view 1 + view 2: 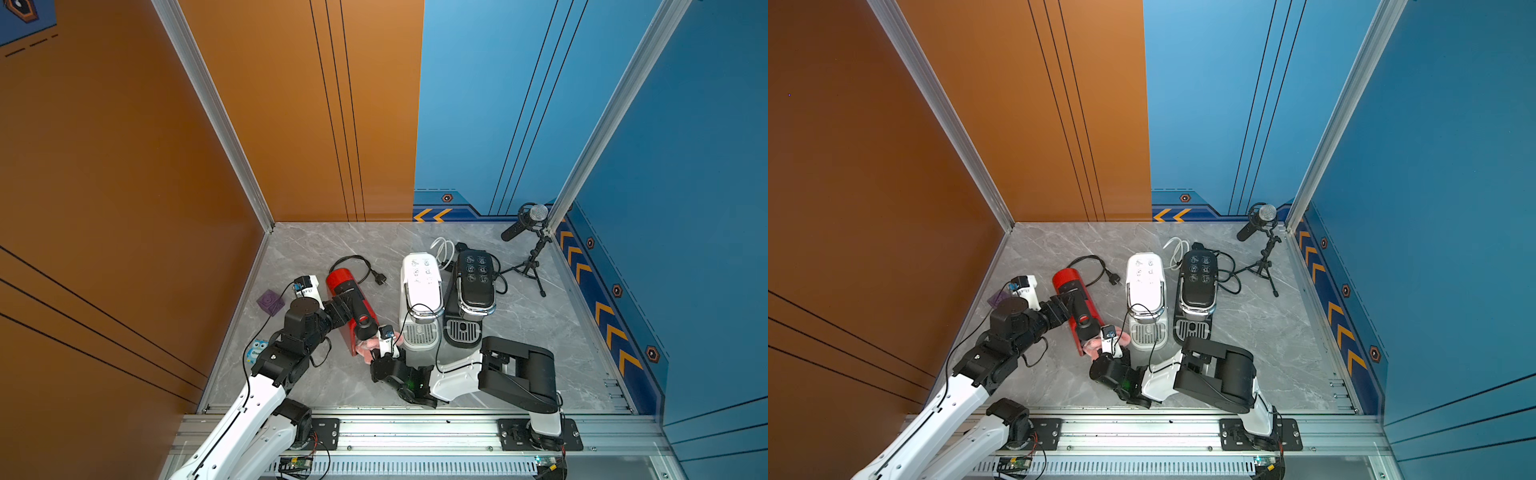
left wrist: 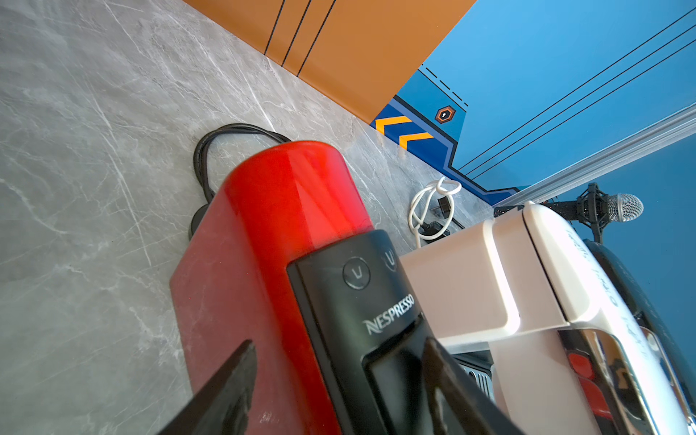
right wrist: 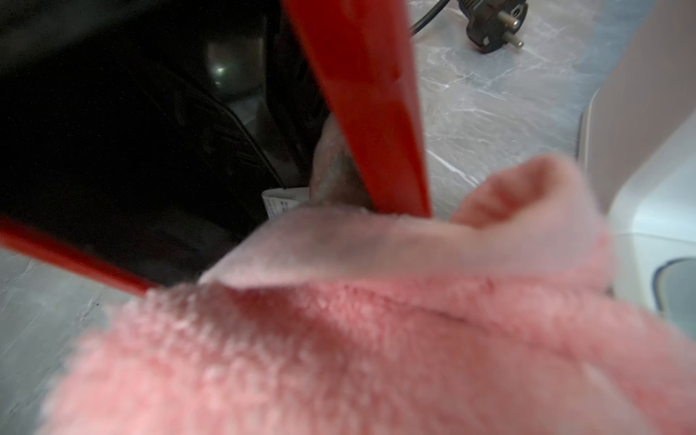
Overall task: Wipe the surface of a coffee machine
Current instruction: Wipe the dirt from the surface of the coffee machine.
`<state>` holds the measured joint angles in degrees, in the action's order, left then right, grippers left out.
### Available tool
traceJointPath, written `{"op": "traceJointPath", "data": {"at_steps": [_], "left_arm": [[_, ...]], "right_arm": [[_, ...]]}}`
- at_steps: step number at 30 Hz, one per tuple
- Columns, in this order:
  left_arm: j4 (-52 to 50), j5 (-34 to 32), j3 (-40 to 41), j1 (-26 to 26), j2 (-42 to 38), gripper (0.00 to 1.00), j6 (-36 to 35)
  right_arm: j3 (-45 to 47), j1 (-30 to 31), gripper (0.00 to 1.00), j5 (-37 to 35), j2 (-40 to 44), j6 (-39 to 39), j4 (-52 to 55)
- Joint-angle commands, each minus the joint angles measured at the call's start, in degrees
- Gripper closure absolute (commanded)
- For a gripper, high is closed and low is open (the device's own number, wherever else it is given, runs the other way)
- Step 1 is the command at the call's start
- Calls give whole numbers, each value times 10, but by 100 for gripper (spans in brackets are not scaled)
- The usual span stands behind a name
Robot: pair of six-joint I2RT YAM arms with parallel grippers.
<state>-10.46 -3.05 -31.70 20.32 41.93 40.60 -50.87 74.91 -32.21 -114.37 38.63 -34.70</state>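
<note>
The left gripper (image 2: 339, 342) clasps the red coffee machine (image 1: 347, 286); the right gripper (image 1: 376, 353), closed on the pink cloth (image 3: 376, 339), touches its front. Wiping seems only begun.

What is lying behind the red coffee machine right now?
Behind the red coffee machine, a black power cord loops on the marble table, ending in a plug. Its other end is hidden by the machine's body.

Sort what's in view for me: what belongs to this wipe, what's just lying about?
In the job: red coffee machine, pink cloth, right gripper shut on the cloth, left gripper gripping the machine.
Lying about: white coffee machine, black coffee machine, microphone on its tripod, purple block, blue owl packet.
</note>
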Motion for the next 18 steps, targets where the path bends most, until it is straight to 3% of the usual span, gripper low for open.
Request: {"op": "traceJointPath", "data": {"at_steps": [1,9,13,18], "left_arm": [[-115,12,36,-3,14,30,-11],[-116,17,40,-4,14,30,-10],[-116,20,43,-5,13,30,-10],[-115,19,43,-5,18,30,-10]], "right_arm": [[-43,-4,100,-24,-20,-75,-55],[-24,42,100,-92,-9,-94,-142],[1,44,100,-95,-7,-24,-152],[17,37,100,-102,-8,4,-138]]}}
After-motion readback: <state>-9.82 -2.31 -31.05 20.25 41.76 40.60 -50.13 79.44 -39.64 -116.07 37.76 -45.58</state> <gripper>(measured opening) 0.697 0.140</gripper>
